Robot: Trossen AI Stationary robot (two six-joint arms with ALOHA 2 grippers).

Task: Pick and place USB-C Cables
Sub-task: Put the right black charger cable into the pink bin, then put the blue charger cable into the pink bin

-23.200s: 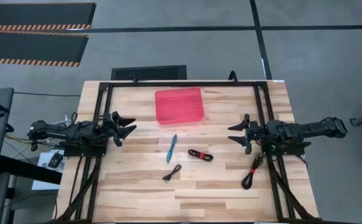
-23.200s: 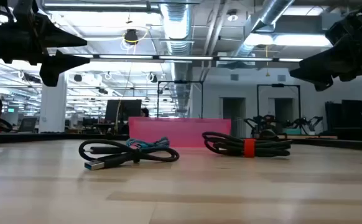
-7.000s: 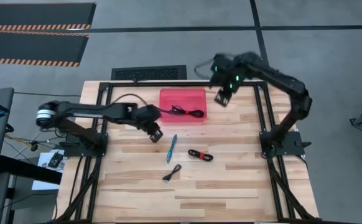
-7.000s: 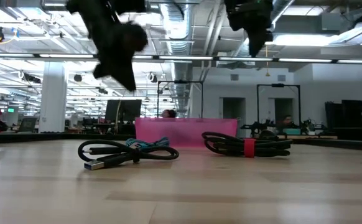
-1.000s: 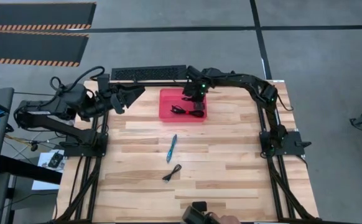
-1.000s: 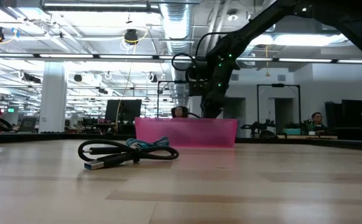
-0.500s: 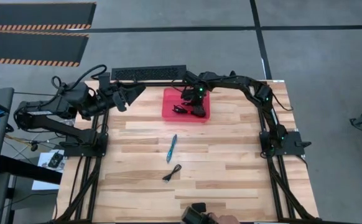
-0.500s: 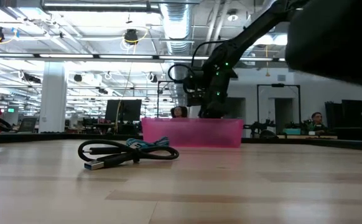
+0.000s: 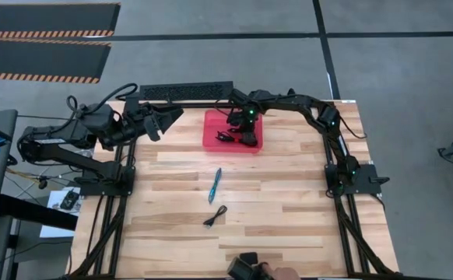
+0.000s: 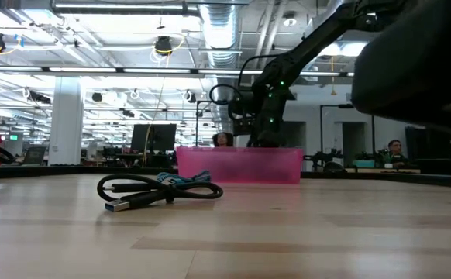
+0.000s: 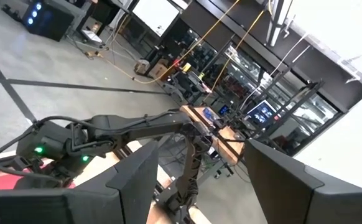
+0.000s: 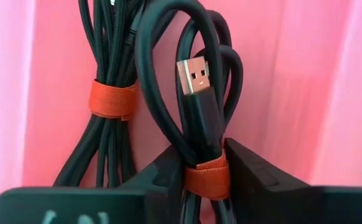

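Your right gripper's (image 12: pixel 201 169) fingers clamp the red-and-black cable (image 12: pixel 193 93) inside the red tray (image 9: pixel 212 141), beside a black cable (image 12: pixel 109 99) already there. Your left gripper (image 9: pixel 163 118) waits spread open by the worktop's (image 9: pixel 289 210) far-left corner; the light blue cable (image 9: pixel 215 185) and another black cable (image 9: pixel 215 217) lie mid-worktop.

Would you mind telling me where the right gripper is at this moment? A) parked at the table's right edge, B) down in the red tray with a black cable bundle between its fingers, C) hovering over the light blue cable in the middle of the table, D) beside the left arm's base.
B: the high view shows the right gripper reaching into the red tray, and its wrist view shows its fingers on either side of a black cable bundle with an orange strap.
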